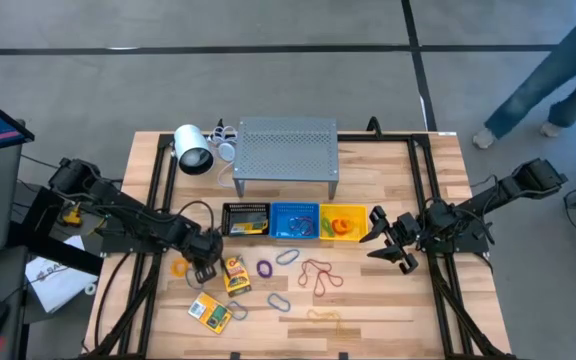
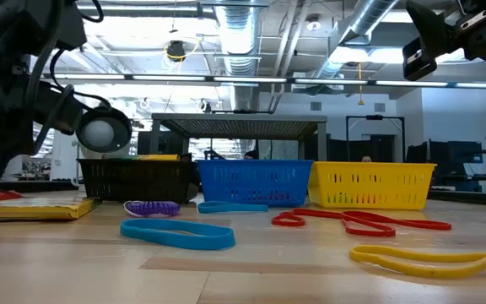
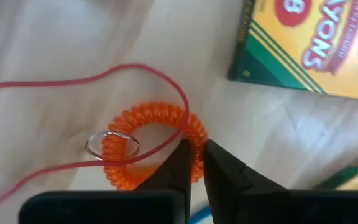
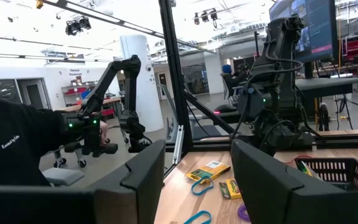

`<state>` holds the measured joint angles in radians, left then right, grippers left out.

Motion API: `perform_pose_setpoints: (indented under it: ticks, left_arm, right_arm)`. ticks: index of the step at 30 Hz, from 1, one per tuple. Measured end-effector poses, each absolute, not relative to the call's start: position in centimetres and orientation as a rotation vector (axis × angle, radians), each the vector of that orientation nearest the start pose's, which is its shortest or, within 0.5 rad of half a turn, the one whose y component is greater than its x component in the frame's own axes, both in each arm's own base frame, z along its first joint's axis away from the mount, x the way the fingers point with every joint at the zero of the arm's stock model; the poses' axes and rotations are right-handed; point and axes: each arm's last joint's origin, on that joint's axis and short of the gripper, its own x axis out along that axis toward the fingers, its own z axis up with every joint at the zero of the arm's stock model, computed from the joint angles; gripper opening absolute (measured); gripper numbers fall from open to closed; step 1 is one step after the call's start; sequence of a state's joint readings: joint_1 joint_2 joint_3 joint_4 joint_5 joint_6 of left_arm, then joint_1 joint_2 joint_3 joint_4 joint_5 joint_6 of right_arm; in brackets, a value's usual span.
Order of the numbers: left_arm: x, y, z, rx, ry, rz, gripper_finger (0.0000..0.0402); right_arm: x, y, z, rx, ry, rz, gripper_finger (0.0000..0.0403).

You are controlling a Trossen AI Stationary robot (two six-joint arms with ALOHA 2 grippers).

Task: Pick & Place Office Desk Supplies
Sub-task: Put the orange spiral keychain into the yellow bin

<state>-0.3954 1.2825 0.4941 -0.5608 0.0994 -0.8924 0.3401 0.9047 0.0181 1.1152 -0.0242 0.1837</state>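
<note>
On the wooden table's left front | left gripper (image 3: 194,163) pinches the ribbed orange coil band (image 3: 148,146), its metal ring (image 3: 112,144) beside a glossy crayon box (image 3: 316,46) | right gripper (image 1: 393,243) hangs spread near the yellow basket (image 1: 343,222) of orange loops | blue basket (image 1: 295,221) and black basket (image 1: 246,220) alongside.

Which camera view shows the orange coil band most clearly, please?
The left wrist view is best: the orange coil band fills the middle, with its small metal ring and the left end effector closing on its edge. The high view shows only a small orange loop beside that arm. In the low and right wrist views I cannot find it.
</note>
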Motion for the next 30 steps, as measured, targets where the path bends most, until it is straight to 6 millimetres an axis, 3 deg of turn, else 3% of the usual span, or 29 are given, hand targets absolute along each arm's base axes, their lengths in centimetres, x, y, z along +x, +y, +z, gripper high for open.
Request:
perform_pose_setpoints:
  ticks: [5, 25, 30]
  left_arm:
    - [16.7, -7.7, 13.8, -0.629, 1.419, 0.064, 0.0012]
    - [16.8, -7.9, 19.6, -0.779, 1.018, -0.261, 0.0007]
    - [16.0, -7.4, 19.7, -0.927, 1.107, -0.198, 0.0007]
  right_arm:
    - [14.3, 5.2, 18.1, 0.217, -0.193, 0.383, 0.018]
    - [14.3, 5.1, 18.1, 0.217, -0.194, 0.383, 0.018]
    - [14.3, 5.1, 18.1, 0.217, -0.194, 0.383, 0.018]
